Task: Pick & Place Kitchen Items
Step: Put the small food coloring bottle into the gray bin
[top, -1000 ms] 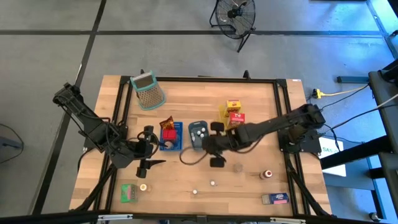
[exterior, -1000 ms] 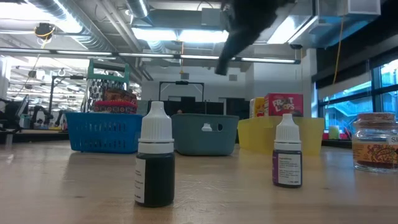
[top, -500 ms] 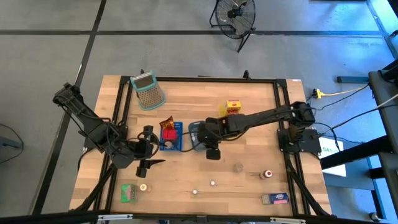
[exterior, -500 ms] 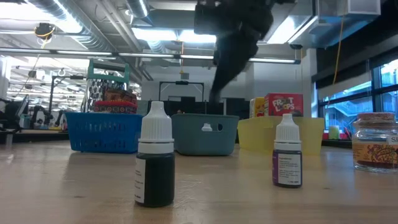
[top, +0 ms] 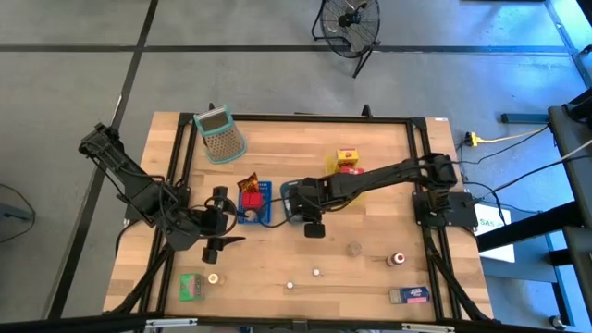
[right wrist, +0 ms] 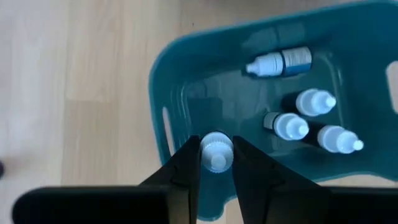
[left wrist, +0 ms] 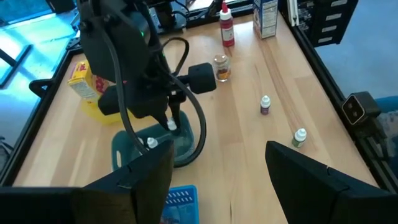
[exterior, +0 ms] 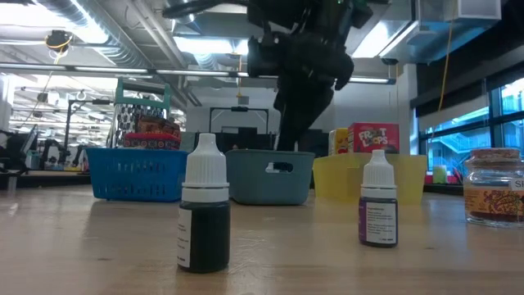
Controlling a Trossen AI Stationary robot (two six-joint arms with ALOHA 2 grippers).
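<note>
The right gripper [right wrist: 216, 163] holds a small white-capped dropper bottle [right wrist: 216, 151] between its narrowed fingers, above the near corner of the grey-blue plastic tray [right wrist: 171, 81] that contains four similar bottles; releasing here risks the bottle striking the tray wall and rolling onto the wooden bench [top: 370, 264]. The left gripper [top: 220, 225] waits with fingers wide near the bench's left edge. Beyond the tray, only "FROOT LOOPS" on the red carton [exterior: 373, 137] is legible.

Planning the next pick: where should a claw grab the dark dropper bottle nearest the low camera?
Probably the white cap, coming straight down from above: the dark dropper bottle stands upright with nothing touching it, and its cap tapers to a narrow top.
</note>
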